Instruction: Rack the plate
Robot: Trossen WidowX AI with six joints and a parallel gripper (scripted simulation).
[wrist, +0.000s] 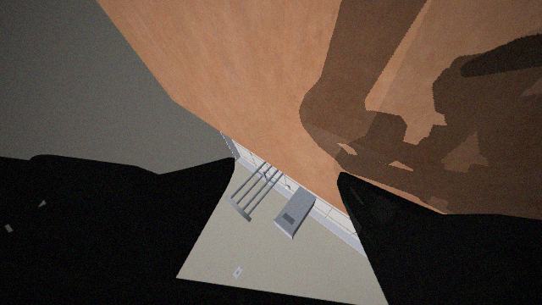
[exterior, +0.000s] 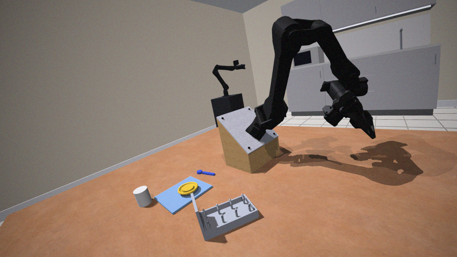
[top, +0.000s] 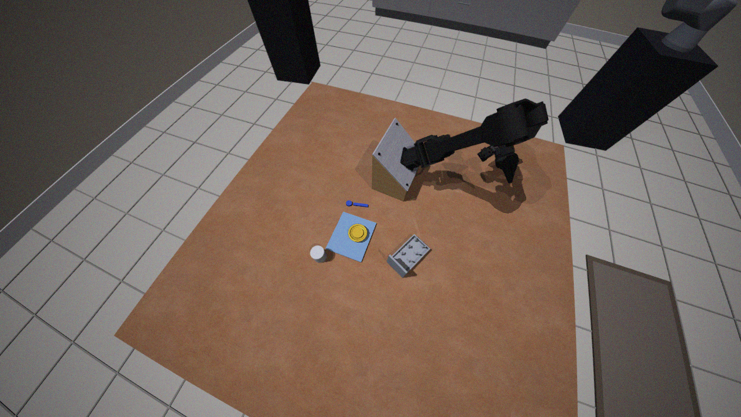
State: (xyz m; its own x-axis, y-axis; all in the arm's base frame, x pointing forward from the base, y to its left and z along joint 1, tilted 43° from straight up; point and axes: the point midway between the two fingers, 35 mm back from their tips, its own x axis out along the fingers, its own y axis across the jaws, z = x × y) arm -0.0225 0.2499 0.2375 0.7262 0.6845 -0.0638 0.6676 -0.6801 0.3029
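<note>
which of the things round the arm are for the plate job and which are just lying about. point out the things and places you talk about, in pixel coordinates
For the job:
- yellow plate (top: 357, 233) (exterior: 187, 188), lying flat on the blue board
- grey dish rack (top: 391, 263) (exterior: 232, 224), no plate in it
- gripper (top: 510, 180) (exterior: 373, 137) (wrist: 285, 170), open

Just lying about:
- blue spoon (top: 357, 204) (exterior: 206, 172)
- white cylinder (top: 317, 253) (exterior: 142, 196)
- blue board (top: 344, 225) (exterior: 172, 202), merely under the plate
</note>
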